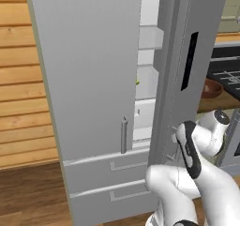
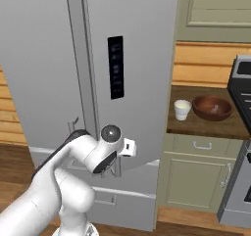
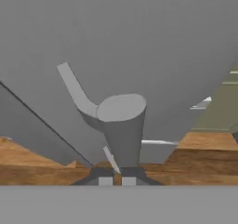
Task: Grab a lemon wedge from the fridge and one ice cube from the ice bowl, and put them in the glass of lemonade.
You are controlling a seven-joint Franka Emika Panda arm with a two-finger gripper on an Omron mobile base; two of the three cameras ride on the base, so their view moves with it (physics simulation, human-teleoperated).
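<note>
The grey fridge (image 1: 89, 70) has its right door swung out, and shelves show through the gap. On a shelf inside sits a tiny yellow-green speck (image 1: 137, 83), likely the lemon wedge. The whitish glass of lemonade (image 2: 182, 108) stands on the counter right of the fridge, next to the reddish-brown ice bowl (image 2: 212, 107). My arm reaches low against the right door, the one with the black panel (image 2: 115, 67). In the hand view my gripper (image 3: 117, 181) is shut, tips close together around a grey bar handle (image 3: 122, 125), which it seems to be holding.
The wooden counter (image 2: 206, 125) carries the cup and bowl over green cabinets (image 2: 193, 181). A stove (image 2: 242, 83) stands at the far right. Two fridge drawers (image 1: 108, 173) lie below the doors. A wood-plank wall (image 1: 18, 79) is left of the fridge.
</note>
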